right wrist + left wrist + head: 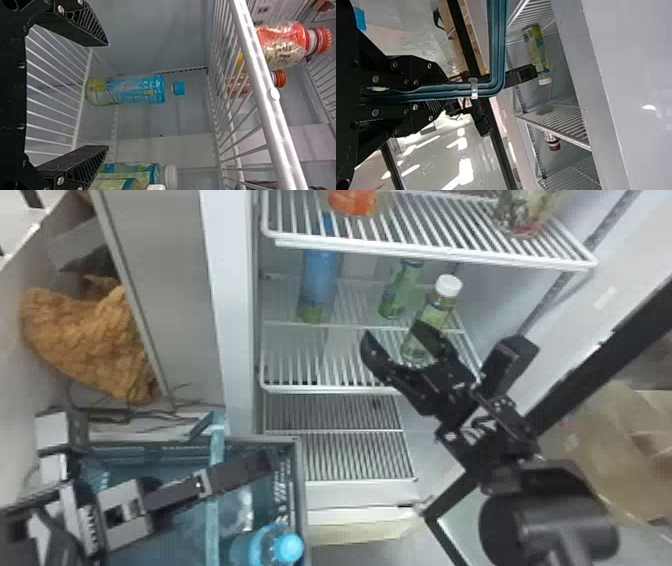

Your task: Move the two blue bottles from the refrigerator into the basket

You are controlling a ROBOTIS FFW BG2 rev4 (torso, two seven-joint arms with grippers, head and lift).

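Fridge [230, 315] is open in front, wire shelves inside, basket [301, 500] on the robot's left, just outside it

Status: looks like one down, one to go. First blue bottle [267, 546] is in the basket, close to its right edge, cap up. Second blue bottle [319, 282] stands upright on the shelf [320, 390] under the upper shelf [430, 252], near the left edge and set back from the front edge

Step in hand, my read: lining up for bottle two. Right gripper [392, 332] is at that shelf, fingers spread, nothing between them. Left gripper [441, 94] has its fingers closed on the basket handle [496, 47], probably to steady it

Next move: get the right fingers farther in and to the left, one each side of the bottle body, then close. After that, back straight out past the front edge and over to the basket

Watch the white-capped bottle [434, 310] near the right edge, it's right by the right fingers; can't tell if they touch. Green bottle [401, 290] sits farther back, between it and the blue one. Upper shelf carries an orange bottle [352, 201], so keep the lift low. Handle crosses over the basket, so the drop needs to go beside it
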